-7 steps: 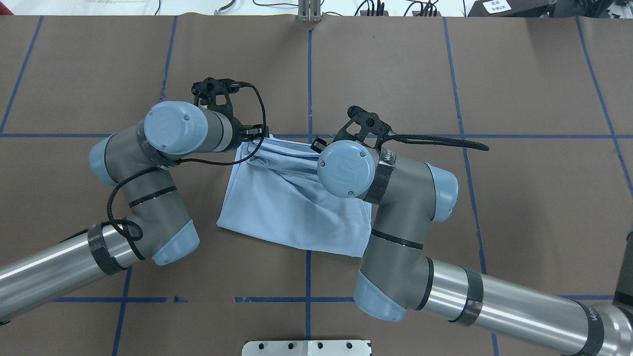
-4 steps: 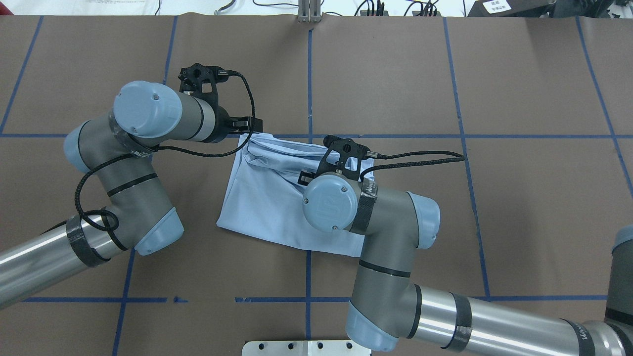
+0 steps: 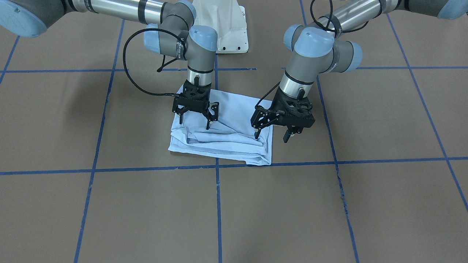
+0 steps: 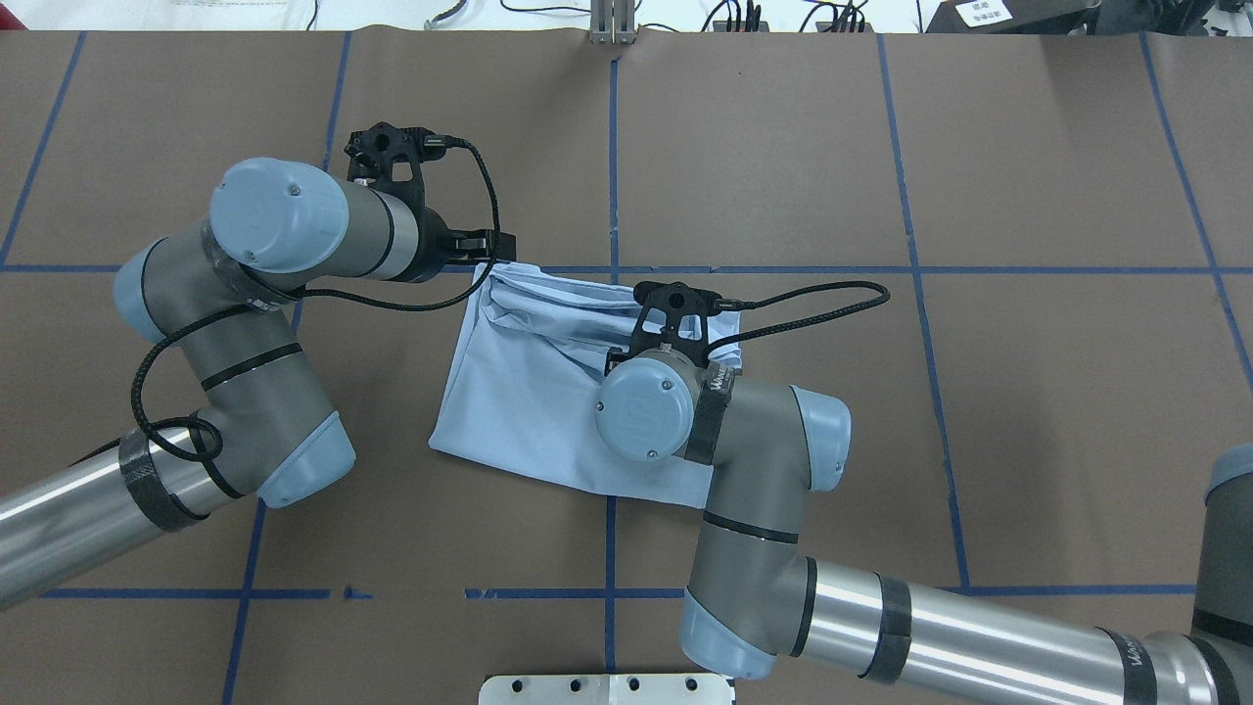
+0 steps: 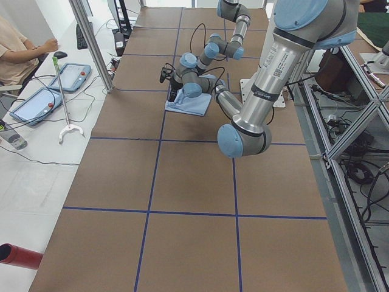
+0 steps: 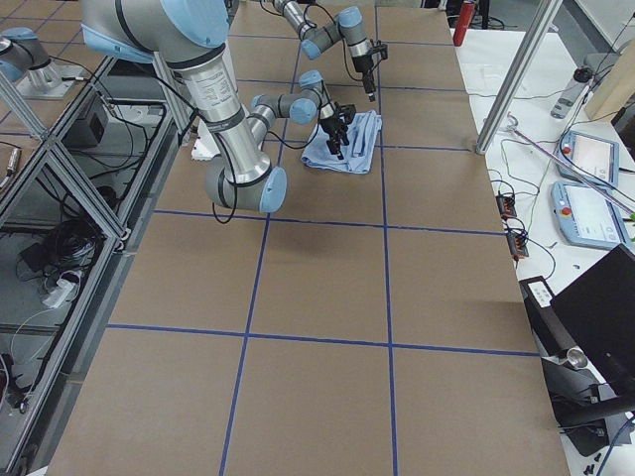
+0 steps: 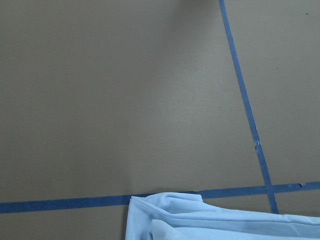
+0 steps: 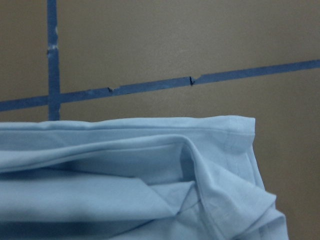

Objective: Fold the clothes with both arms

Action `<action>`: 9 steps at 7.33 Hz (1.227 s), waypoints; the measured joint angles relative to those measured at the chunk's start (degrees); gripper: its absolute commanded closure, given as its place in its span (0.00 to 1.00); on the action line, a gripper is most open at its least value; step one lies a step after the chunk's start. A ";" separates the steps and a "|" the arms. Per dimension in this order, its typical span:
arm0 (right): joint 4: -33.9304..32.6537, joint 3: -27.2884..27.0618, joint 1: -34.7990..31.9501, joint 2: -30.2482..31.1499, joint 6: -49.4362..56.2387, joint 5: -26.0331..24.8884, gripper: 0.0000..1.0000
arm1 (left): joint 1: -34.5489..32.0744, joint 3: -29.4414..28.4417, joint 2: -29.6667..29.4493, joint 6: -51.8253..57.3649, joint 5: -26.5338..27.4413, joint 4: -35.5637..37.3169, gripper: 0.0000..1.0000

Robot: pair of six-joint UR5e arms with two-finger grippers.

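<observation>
The light blue T-shirt (image 3: 226, 144) lies folded into a rough rectangle on the brown table, with loose creased layers along its far edge (image 4: 548, 299). Its print and tag are hidden. My left gripper (image 3: 271, 136) is open and empty, well above the shirt's edge on the robot's left, with one finger over the cloth and one over bare table. My right gripper (image 3: 194, 122) is open and empty, just above the other end of the shirt. The left wrist view shows a shirt corner (image 7: 200, 222). The right wrist view shows the stacked folds (image 8: 125, 175).
Blue tape lines (image 4: 612, 147) divide the brown table cover (image 3: 329, 204) into squares. The white pedestal base (image 3: 226, 29) stands at the robot's side. An operator (image 5: 18, 48) sits beyond the table's far edge, with tablets (image 5: 70, 76) beside them.
The left arm has risen above the shirt's far corner. The right arm has drawn back towards the robot over the shirt. The shirt has stayed in place.
</observation>
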State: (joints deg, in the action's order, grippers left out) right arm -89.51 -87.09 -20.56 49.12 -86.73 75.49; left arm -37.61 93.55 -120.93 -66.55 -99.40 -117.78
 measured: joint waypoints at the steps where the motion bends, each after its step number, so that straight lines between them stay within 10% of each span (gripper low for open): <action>1: 0.02 1.02 -1.34 -0.03 1.15 -0.08 0.00 | 0.00 0.02 0.04 -0.04 0.00 0.00 0.00; 6: 6.12 8.76 -15.23 -0.10 11.08 5.66 0.00 | 0.10 0.11 0.46 -0.15 -0.02 -0.07 0.00; 9: 7.17 4.68 -14.77 0.44 11.56 10.64 0.00 | 0.24 0.03 0.45 -0.16 0.00 -0.08 0.00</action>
State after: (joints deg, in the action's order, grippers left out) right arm -82.34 -82.42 -35.32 49.55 -75.17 86.13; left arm -37.38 93.59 -120.47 -66.71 -99.41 -117.86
